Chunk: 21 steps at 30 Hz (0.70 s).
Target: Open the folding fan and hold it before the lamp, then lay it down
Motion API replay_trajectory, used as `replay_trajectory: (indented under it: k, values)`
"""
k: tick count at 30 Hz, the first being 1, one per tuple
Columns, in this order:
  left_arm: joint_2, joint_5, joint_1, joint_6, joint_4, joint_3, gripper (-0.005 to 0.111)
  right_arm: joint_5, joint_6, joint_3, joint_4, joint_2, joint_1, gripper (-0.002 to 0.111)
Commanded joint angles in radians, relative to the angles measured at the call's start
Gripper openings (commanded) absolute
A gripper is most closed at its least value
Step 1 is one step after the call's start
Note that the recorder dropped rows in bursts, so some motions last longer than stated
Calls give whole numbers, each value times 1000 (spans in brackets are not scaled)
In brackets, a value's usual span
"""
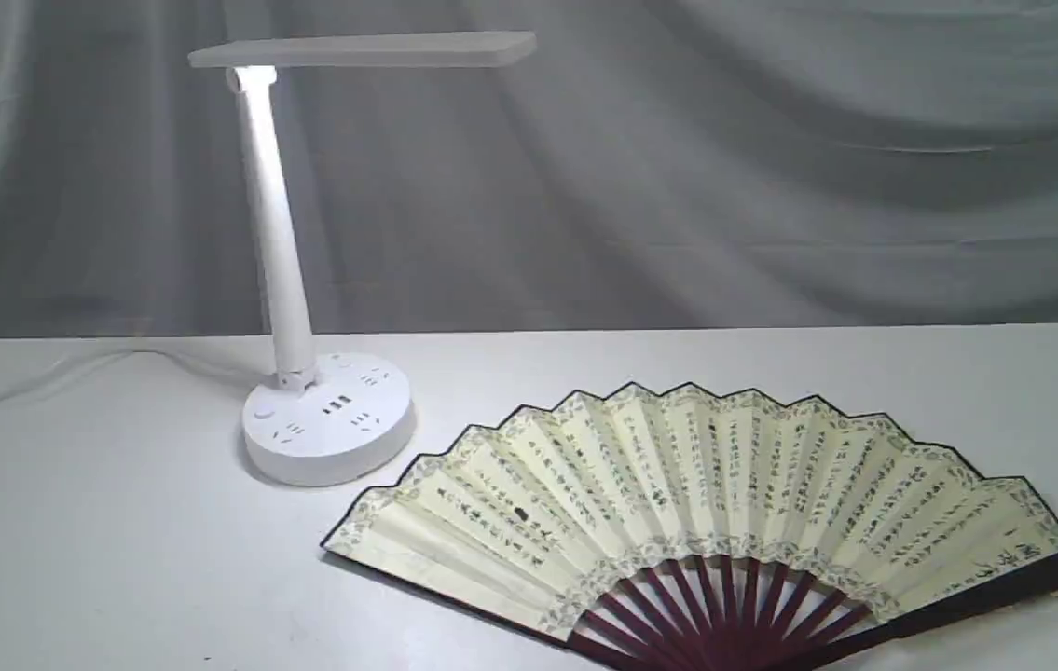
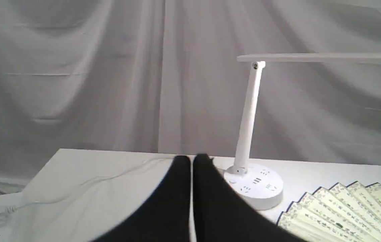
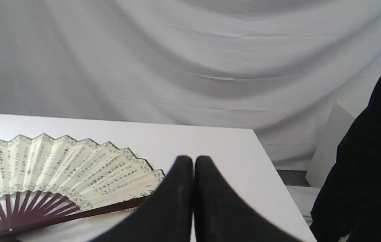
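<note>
The folding fan (image 1: 706, 503) is lying flat and fully spread on the white table (image 1: 118, 559). Its calligraphy side is facing up and its dark maroon ribs are pointing toward the near edge. The lamp (image 1: 328, 419) is standing upright to the fan's left, with its flat head sticking out level above the round base. The fan's left corner is sitting just beside that base, and I can't tell whether they're actually touching. The lamp's white cord (image 1: 44, 382) is trailing off to the left across the table.

Neither of the 2 grippers is holding anything. The left gripper (image 2: 192, 159) is hanging above the table on the lamp side with its jaws pressed together. The right gripper (image 3: 193, 159) is hovering by the fan's right guard, also clenched tight on nothing. A grey draped cloth (image 1: 771, 186) is hanging behind it all.
</note>
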<state>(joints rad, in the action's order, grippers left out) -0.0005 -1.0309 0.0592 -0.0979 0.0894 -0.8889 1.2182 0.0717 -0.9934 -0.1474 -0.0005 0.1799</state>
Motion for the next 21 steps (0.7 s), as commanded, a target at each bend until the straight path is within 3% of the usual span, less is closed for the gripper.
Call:
replay_trajectory:
  k: [1,6,15,21]
  values:
    - [0,34,-1,-6,4,-6,0,-21,10,50,8,1,-5,0]
    - [0,156,-1,-6,0,97,0,-156,10,196,27,1,-5,0]
    - [0,512,-1,-31,4,479,0,-596,-5,508,139,1,-5,0]
    - [0,838,-1,-33,4,684,0,-826,-5,685,139,1,-5,0]
